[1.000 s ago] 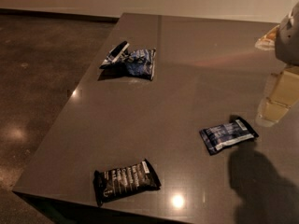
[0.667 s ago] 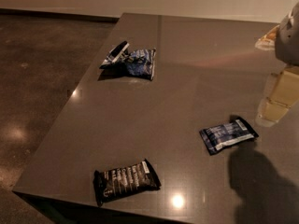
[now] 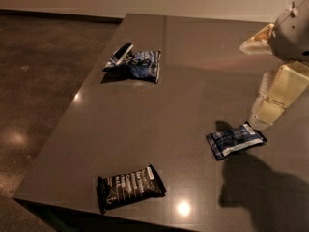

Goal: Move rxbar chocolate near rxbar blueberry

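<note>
- Now, cream gripper at grey tabletop's three o'clock; jaws' state: open.
- Flat, glossy black rxbar chocolate lies at its eight o'clock, long axis nearly nine-to-three.

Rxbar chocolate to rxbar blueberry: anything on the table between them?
Nothing: the camera view shows bare table between rxbar chocolate and rxbar blueberry. The gripper hangs well above the blueberry bar's right end.
</note>
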